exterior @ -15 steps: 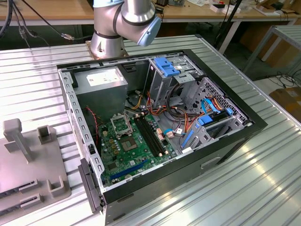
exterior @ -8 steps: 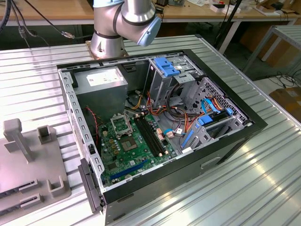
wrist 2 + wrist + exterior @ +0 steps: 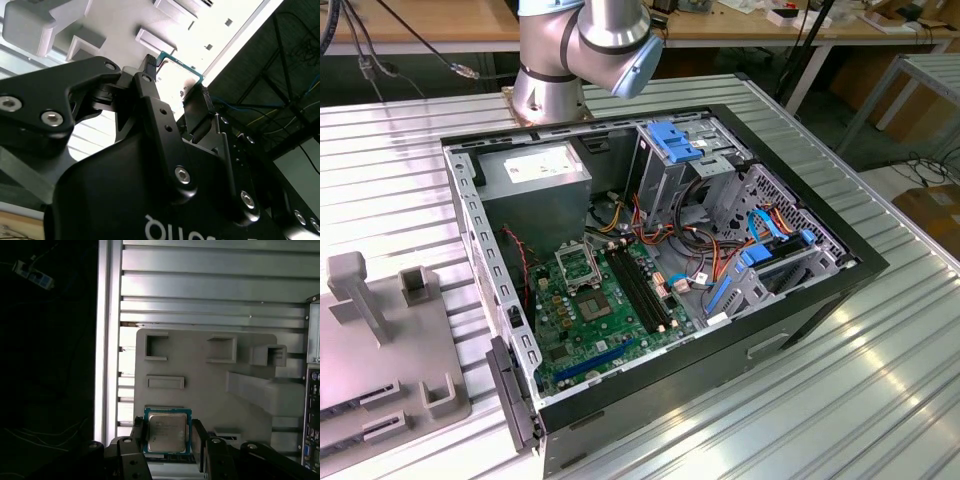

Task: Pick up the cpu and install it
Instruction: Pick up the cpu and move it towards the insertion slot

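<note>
And there's the cpu, silvery top up with a teal rim round it, caught square between the two black fingers of the pincer. The pincer is clenched on it, one finger pressed to each opposite edge. The second wrist view looks along the pincer and catches the cpu as a bright plate with a teal edge, pinched at the fingertips.

Behind the chip in the first wrist view lies the grey fixture plate with its raised blocks and rectangular pockets, and whether the chip touches it or hangs clear of it, I can't tell. The plate rests on the ribbed metal bench.

In the exterior view, that same grey fixture plate sits at the exterior view's left, just beside the open computer case on the bench. Inside the case lies the green motherboard, with the metal socket frame and the long black memory slots next to it. The arm rises from the bench beyond the case.
</note>
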